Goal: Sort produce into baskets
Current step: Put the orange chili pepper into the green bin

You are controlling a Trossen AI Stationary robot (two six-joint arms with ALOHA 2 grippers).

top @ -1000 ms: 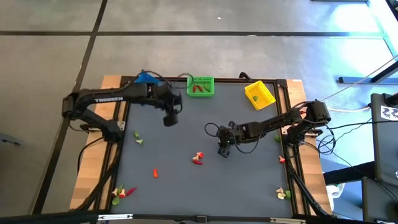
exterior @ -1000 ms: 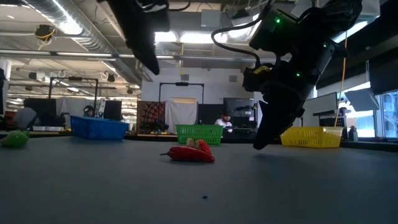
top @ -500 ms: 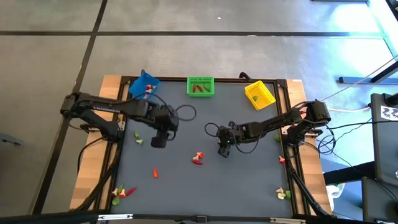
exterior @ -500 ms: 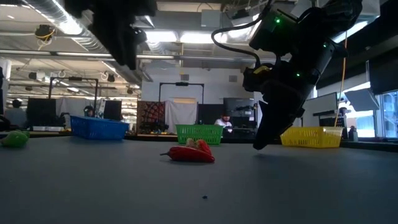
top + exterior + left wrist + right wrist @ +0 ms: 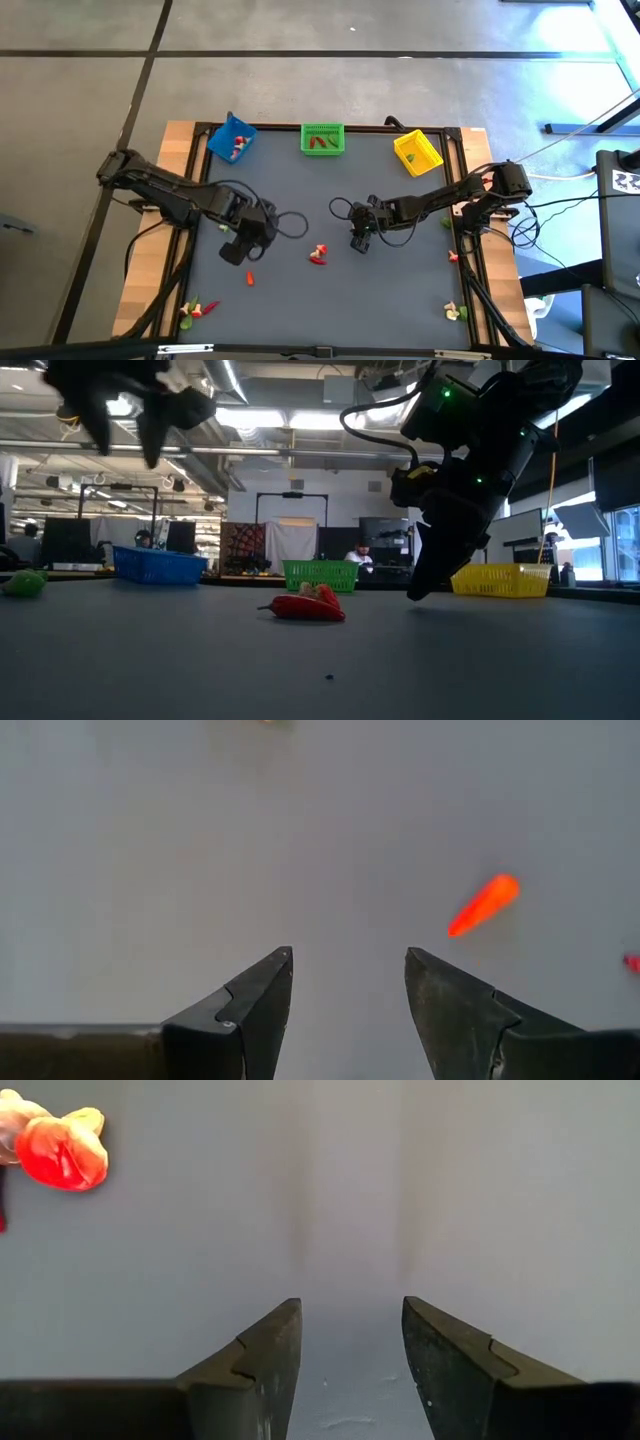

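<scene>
You have a dark grey table [image 5: 330, 290] with wooden edging along its left side. Along its far edge stand three baskets: the blue basket [image 5: 231, 139] at the left, turned at an angle, with pieces inside; the green basket [image 5: 322, 138] in the middle, holding red pieces; the yellow basket [image 5: 417, 152] at the right, also angled. On the mat you see a small orange-red piece [image 5: 250, 278] left of centre, a red cluster [image 5: 318, 254] near the middle, a green piece [image 5: 221, 220] near the left side, a red-and-green group [image 5: 197, 308] at the near left corner, a whitish-green group [image 5: 455, 312] at the near right, and a red piece [image 5: 453, 256] by the right edge.
</scene>
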